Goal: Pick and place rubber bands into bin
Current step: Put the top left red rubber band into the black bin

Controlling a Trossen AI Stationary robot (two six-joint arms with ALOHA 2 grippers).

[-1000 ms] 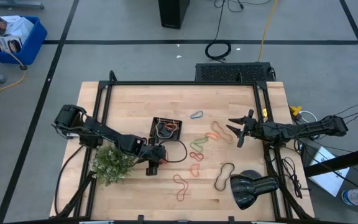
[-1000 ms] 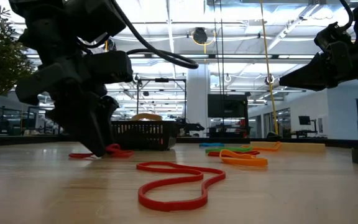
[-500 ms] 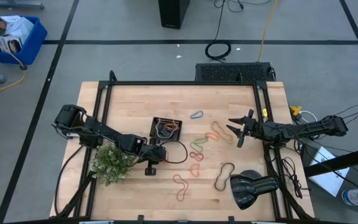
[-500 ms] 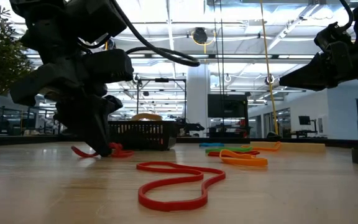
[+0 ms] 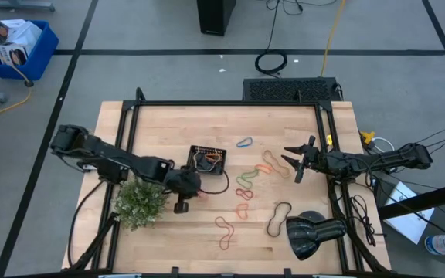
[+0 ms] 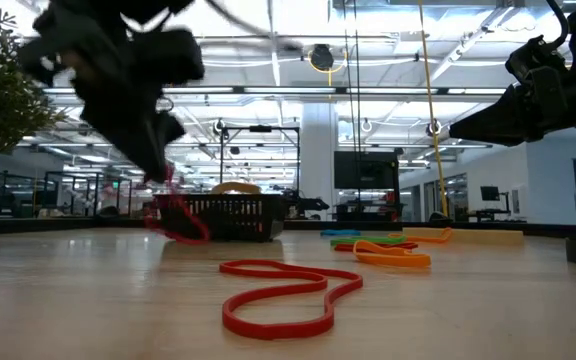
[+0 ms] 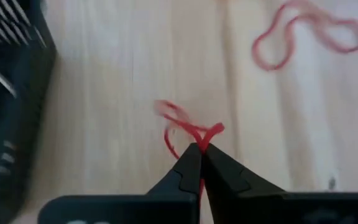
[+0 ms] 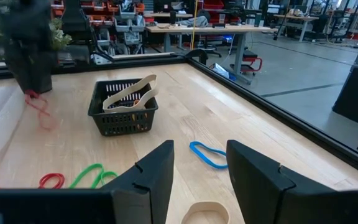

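Since a second ago my left gripper (image 7: 199, 163) has shut on a red band (image 7: 188, 132) and lifted it off the tabletop (image 5: 284, 123), beside the bin (image 5: 208, 161); next I must carry it over the bin and let go, while my right gripper (image 8: 197, 171) waits apart.

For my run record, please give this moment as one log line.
left gripper: shut on red rubber band, lifted beside bin | right gripper: open, waiting above table
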